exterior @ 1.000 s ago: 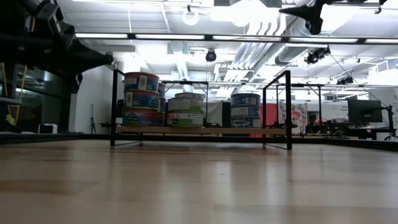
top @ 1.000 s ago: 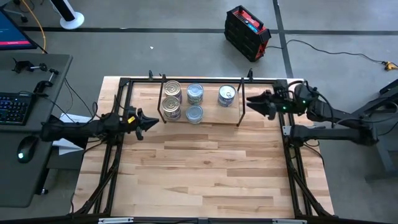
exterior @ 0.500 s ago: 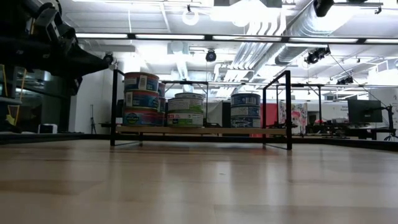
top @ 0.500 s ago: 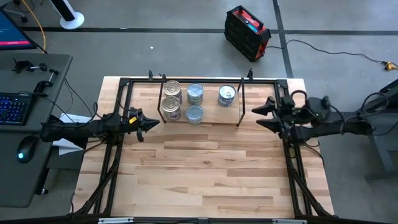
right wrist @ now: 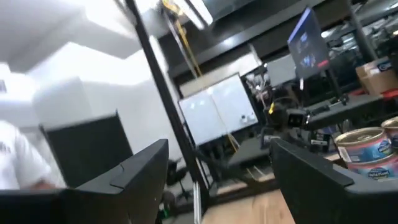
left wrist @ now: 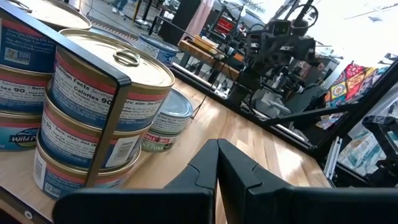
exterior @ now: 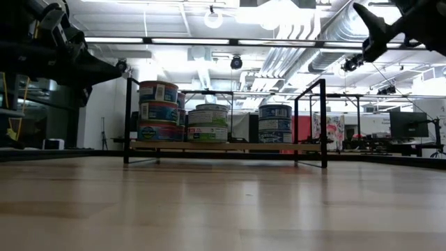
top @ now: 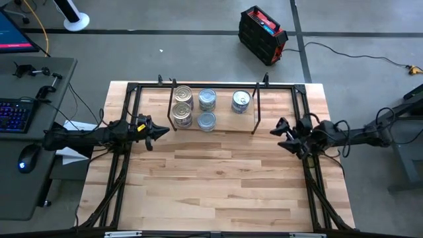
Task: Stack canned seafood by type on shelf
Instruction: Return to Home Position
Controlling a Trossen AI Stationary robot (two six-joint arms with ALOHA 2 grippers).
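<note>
the tins point(top: 207, 99) sit on the shelf point(top: 225, 120), between the claws. the left claw point(top: 162, 130), pressed together, is nearer it; the right claw point(top: 280, 133), spread apart, is clear.

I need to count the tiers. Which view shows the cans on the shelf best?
The low view: the cans stand side-on on the shelf, tiers visible. The high view shows only five lids; the left wrist view shows one gold-lidded stack close; the right wrist view catches cans at its edge.

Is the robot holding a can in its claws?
No. The shut left gripper and open right gripper hold nothing; the round metal tins sit on the wooden shelf.
</note>
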